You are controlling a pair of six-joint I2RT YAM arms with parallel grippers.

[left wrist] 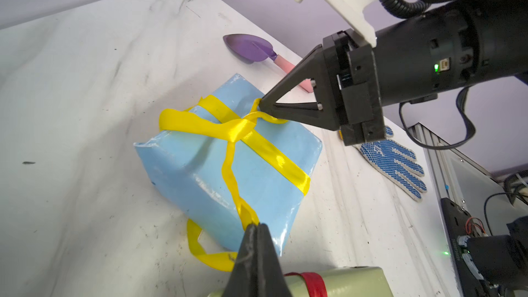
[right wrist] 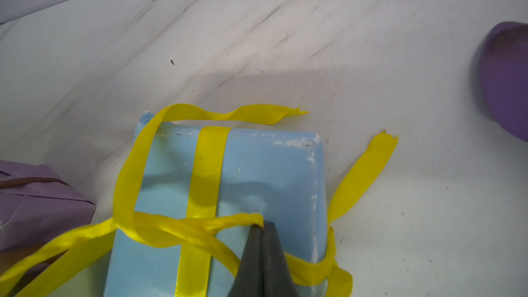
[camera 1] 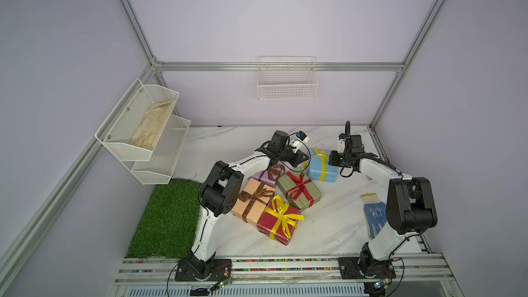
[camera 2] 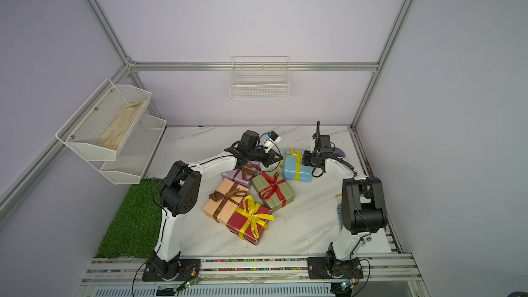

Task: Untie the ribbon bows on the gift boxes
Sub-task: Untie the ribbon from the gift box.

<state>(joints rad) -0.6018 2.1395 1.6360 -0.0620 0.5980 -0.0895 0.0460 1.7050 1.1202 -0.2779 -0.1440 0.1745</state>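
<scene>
Four nearer boxes, the dark red box (camera 1: 267,224) nearest, have tied bows; beyond them on the worktop (camera 1: 328,230), left claw (left wrist: 251,225) and right claw (left wrist: 261,103) each pinch shut on the yellow ribbon (left wrist: 274,158) of the light blue box (left wrist: 185,172). Next, likely, opposite pulls to slip the remaining knot. The glove (camera 1: 374,215) bears a mark too small to read.

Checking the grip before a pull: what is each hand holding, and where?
Both pinch the yellow ribbon of the light blue box: the left hand a strand at the box's edge, the right hand a strand beside the knot.
</scene>
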